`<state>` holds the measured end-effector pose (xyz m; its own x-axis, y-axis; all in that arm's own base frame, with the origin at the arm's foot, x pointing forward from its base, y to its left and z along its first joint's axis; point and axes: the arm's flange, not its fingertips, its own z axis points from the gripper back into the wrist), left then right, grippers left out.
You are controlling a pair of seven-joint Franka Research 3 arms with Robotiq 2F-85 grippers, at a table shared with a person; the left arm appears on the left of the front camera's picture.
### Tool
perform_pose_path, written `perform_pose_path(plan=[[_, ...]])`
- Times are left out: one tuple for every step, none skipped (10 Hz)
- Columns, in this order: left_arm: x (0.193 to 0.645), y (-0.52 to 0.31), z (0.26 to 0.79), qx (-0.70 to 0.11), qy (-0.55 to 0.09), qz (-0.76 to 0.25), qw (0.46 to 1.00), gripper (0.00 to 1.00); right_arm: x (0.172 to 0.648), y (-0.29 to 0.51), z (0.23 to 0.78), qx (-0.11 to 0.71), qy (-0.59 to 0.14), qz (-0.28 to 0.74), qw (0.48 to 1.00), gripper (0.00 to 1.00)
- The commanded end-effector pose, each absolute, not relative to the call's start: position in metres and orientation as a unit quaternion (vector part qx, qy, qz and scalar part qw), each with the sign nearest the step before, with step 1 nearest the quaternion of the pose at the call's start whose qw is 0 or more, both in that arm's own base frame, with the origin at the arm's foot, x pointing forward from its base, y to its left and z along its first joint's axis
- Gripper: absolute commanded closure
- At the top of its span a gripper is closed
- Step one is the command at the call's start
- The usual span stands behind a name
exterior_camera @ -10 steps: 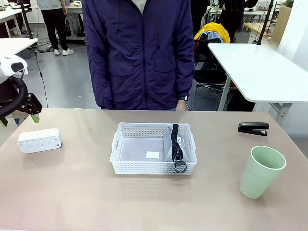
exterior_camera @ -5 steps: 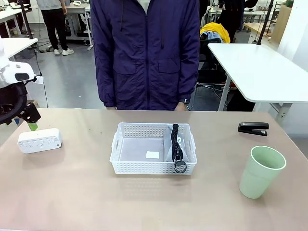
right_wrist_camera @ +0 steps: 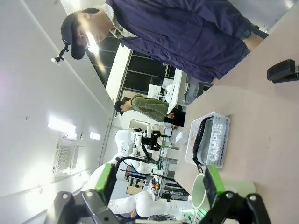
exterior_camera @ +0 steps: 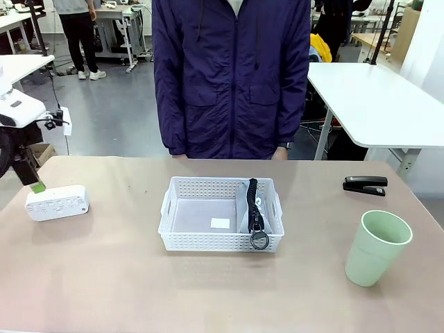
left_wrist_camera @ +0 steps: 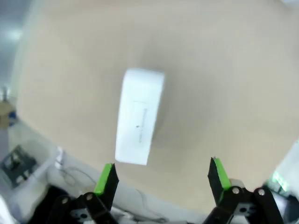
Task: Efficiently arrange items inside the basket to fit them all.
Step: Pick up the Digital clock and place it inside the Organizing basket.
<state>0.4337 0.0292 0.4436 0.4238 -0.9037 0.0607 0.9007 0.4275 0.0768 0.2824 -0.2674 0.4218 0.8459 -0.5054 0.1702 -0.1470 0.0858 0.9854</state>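
The white basket (exterior_camera: 208, 240) sits mid-table, and the grey pouch (exterior_camera: 254, 207) stands on edge in its right half, zipper ring toward me. A small white box (exterior_camera: 57, 202) lies at the table's left. My left gripper (exterior_camera: 35, 184) hangs just behind it at the picture's edge. In the left wrist view the gripper (left_wrist_camera: 162, 177) is open, with the box (left_wrist_camera: 140, 116) on the table beyond its fingertips (left_wrist_camera: 106, 178). At the right are a black stapler (exterior_camera: 365, 184) and a pale green cup (exterior_camera: 377, 247). My right gripper (right_wrist_camera: 159, 184) is open, looking across the cup (right_wrist_camera: 198, 195), basket (right_wrist_camera: 224, 135) and stapler (right_wrist_camera: 283, 71).
A person in a dark blue jacket (exterior_camera: 232, 76) stands at the table's far edge, behind the basket. Bare tabletop lies between the box and the basket and along the near edge. A white table (exterior_camera: 378, 97) stands behind at the right.
My left gripper has moved left and down, closer behind the white box. The person has shifted to the right. The items on the table have not moved.
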Motion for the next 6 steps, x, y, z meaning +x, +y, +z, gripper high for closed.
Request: perform_pose_path(plan=[[0.445,0.048,0.450,0.011,0.003,-0.593,0.805,0.00,0.283,-0.267,0.423,0.666,-0.257,-0.120,0.690,0.00],[0.443,0.045,0.451,0.003,-0.015,-0.600,0.800,0.00,0.283,-0.267,0.423,0.666,-0.257,-0.120,0.690,0.00],[0.442,0.044,0.456,-0.036,-0.040,-0.584,0.810,0.00,0.283,-0.267,0.423,0.666,-0.257,-0.120,0.690,0.00],[0.438,0.039,0.442,-0.002,-0.016,-0.596,0.803,0.00,0.283,-0.267,0.423,0.666,-0.257,-0.120,0.690,0.00],[0.438,0.039,0.442,-0.002,-0.016,-0.596,0.803,0.00,0.283,-0.267,0.423,0.666,-0.257,-0.120,0.690,0.00],[0.438,0.039,0.442,-0.002,-0.016,-0.596,0.803,0.00,0.283,-0.267,0.423,0.666,-0.257,-0.120,0.690,0.00]])
